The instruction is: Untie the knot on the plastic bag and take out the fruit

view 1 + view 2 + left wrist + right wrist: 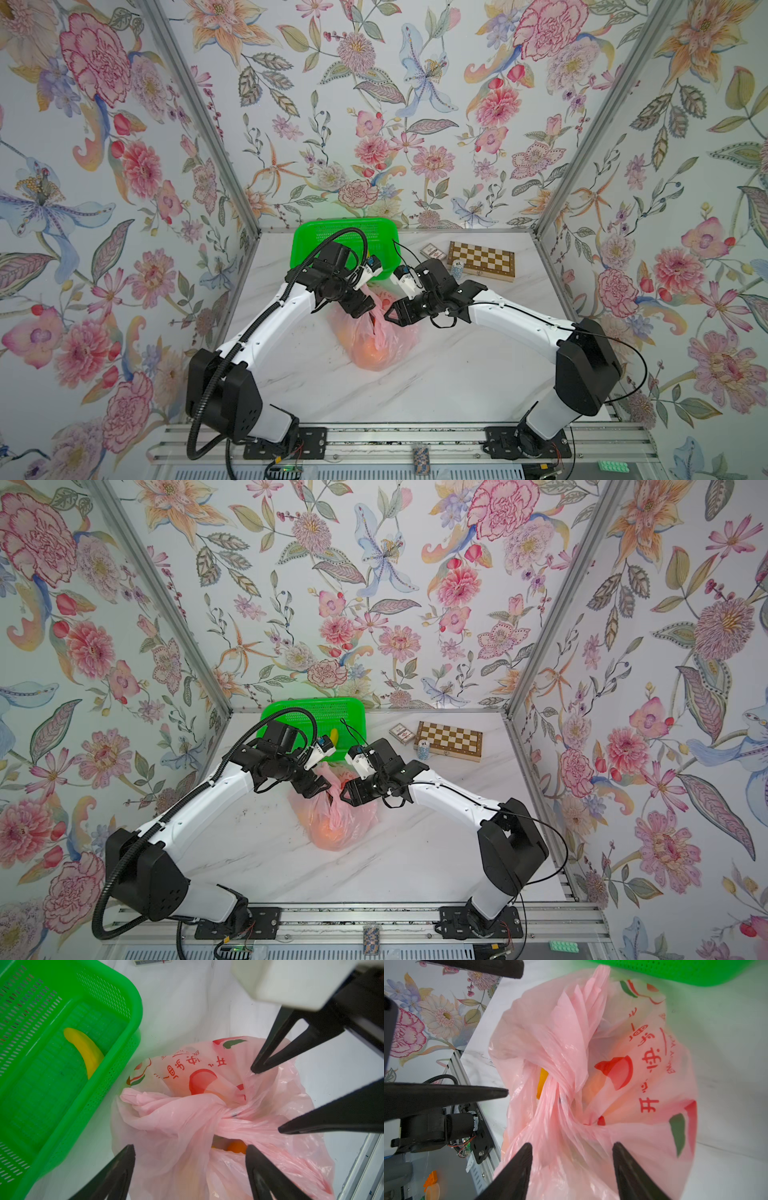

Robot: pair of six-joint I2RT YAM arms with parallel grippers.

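bright, even light (wrist views blurred near edges)

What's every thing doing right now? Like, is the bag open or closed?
plastic bag, closed at the top
knot, tied tight
fruit, inside the bag
green basket, upright, banana inside
left gripper, open over the bag
right gripper, open by the knot
chessboard, folded shut

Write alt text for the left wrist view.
A thin translucent pink plastic bag with red prints sits knotted shut, the open left claw and open right claw poised close to its twisted knot. Beside it, a green perforated plastic basket holds a small yellow banana.
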